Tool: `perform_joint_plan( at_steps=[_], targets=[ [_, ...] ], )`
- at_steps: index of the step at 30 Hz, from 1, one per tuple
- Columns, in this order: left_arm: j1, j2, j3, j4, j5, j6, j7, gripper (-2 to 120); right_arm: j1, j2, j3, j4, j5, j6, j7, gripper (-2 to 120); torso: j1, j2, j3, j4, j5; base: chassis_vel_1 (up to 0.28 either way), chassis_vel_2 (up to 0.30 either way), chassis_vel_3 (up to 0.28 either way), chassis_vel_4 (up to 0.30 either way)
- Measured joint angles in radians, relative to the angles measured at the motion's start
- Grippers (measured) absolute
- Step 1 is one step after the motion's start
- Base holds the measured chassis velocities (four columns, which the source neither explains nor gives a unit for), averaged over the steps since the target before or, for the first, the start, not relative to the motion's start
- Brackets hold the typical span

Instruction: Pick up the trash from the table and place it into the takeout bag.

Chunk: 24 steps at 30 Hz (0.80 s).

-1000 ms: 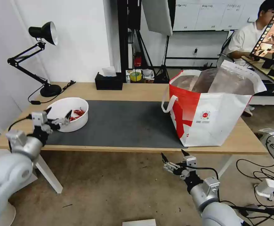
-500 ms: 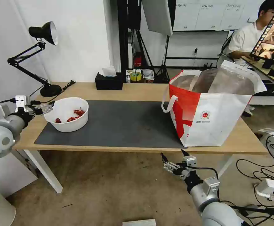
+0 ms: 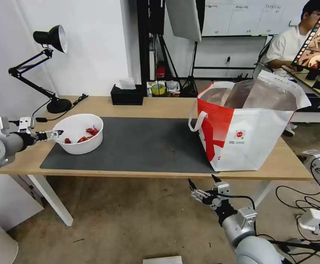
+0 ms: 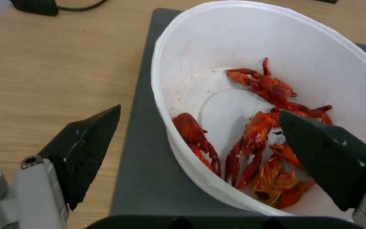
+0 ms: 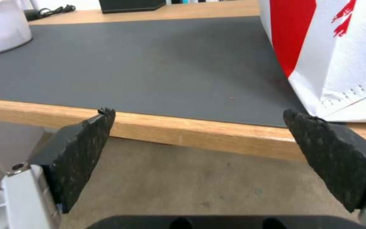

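Observation:
The trash here is a white round bowl (image 3: 75,126) with red crayfish shells (image 3: 88,132), standing on the left end of the dark grey mat (image 3: 145,145) on the table (image 3: 160,104). My left gripper (image 3: 54,134) is open at the bowl's left rim. In the left wrist view the left gripper (image 4: 199,111) straddles the rim of the bowl (image 4: 301,47), one finger over the bare table top, the other above the shells (image 4: 259,127). The takeout bag (image 3: 255,139) stands open at the table's right end. My right gripper (image 3: 203,185) hangs open below the table's front edge, holding nothing.
A black desk lamp (image 3: 58,105) and its cable sit at the back left corner. A black tissue box (image 3: 127,96) stands at the table's back edge. Cables and a power strip (image 3: 312,220) lie on the floor at the right.
My left arm has swung out to the left. Its gripper went from in front of the bowl to the bowl's left rim. The right arm has not moved.

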Motion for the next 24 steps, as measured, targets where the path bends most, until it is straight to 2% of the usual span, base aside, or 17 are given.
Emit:
perform_joint_plan(
  at_steps=[3,5,9,18,24],
  targets=[
    [-0.017,-0.002,0.014,0.007,-0.015,0.016,-0.012,100,0.000,0.000,0.000,0.000,0.000,0.000,0.000,100,0.000,0.000,0.000,0.0000,0.0000,0.000,0.000,0.000,0.000],
    [-0.072,-0.015,0.057,0.033,-0.055,0.053,-0.054,100,0.000,0.000,0.000,0.000,0.000,0.000,0.000,100,0.000,0.000,0.000,-0.0002,0.0001,0.000,0.000,0.000,0.000],
    [-0.127,-0.031,0.107,0.067,-0.089,0.071,-0.095,100,0.000,0.000,0.000,0.000,0.000,0.000,0.000,100,0.000,0.000,0.000,-0.0001,-0.0001,0.000,0.000,0.000,0.000],
    [-0.191,-0.058,0.162,0.119,-0.111,0.073,-0.126,100,0.000,0.000,0.000,0.000,0.000,0.000,0.000,100,0.000,0.000,0.000,0.0000,0.0000,0.000,0.000,0.000,0.000],
    [-0.233,-0.083,0.199,0.165,-0.119,0.071,-0.168,100,0.000,0.000,0.000,0.000,0.000,0.000,0.000,100,0.000,0.000,0.000,-0.0001,-0.0001,0.000,0.000,0.000,0.000]
  ],
)
